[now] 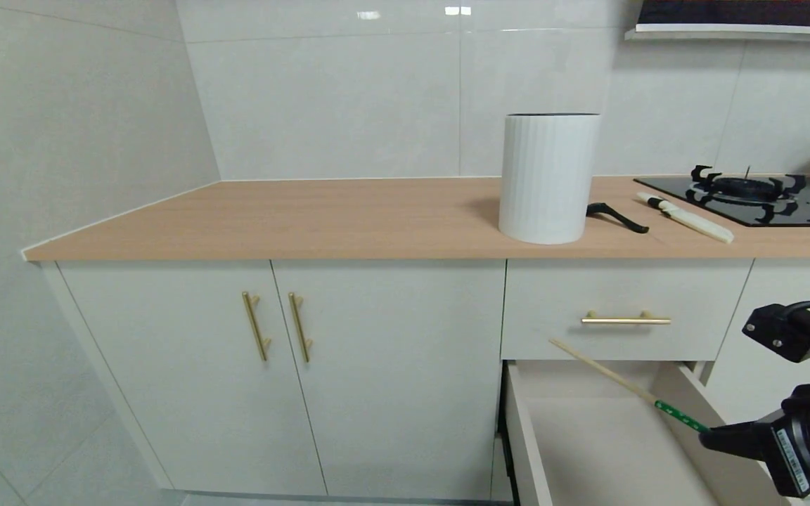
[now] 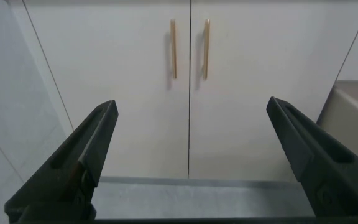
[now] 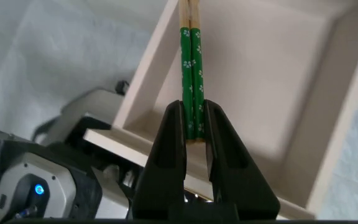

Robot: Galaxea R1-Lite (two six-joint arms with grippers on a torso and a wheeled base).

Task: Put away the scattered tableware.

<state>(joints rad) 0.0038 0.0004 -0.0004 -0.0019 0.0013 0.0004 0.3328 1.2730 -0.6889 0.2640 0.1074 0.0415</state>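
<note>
I'm watching the right gripper (image 3: pixel 192 107) clamping a pair of chopsticks (image 3: pixel 190 56) by their ends. Its two black, wedge-shaped fingers are pressing in on the green, flower-dotted section, and the sticks are lying side by side, touching. The bare, pale wood of the slim shafts is slanting up and away from the gripper over the open drawer (image 1: pixel 521 422) — a smooth off-white box with a flat bottom and straight walls, sitting beneath a shut drawer front with a brass bar handle (image 1: pixel 626 320). The left gripper (image 2: pixel 191 104) is hanging wide open with nothing between its fingers, facing two plain matte doors (image 2: pixel 241 112) with slim brass pulls. Up on the wood-grain counter (image 1: pixel 306 218) a tall white ribbed canister (image 1: pixel 549 179) is standing upright. Just beside it a curved black handle (image 1: pixel 619 218) is lying flat, and near that a knife (image 1: pixel 686 218) with a pale blade — close to the glossy black hob (image 1: pixel 749 204).
</note>
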